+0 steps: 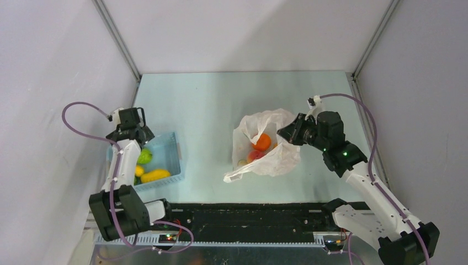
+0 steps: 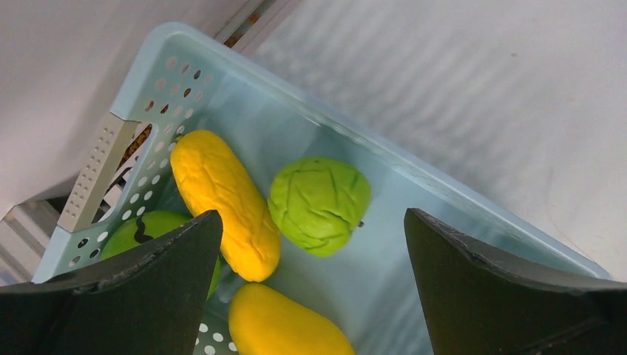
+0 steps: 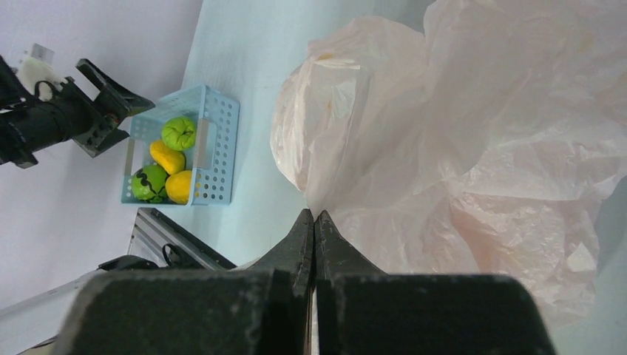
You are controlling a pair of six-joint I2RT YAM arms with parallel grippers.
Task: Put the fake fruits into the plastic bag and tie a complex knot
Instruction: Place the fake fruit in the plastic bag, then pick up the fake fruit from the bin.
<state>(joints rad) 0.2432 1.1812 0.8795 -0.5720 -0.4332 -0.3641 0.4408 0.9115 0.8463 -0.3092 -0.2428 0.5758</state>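
Left gripper [image 2: 312, 218], spread wide, hovers over fake fruits [image 2: 318, 203] in the basket [image 2: 296, 92]; right gripper [image 3: 314, 218], pressed together, meets the plastic bag [image 3: 480, 148] rim. Best descend straddling one fruit, clear of neighbours and basket walls

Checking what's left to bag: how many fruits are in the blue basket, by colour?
Yellow fruits: 2
Green fruits: 2
Total in the basket: 4
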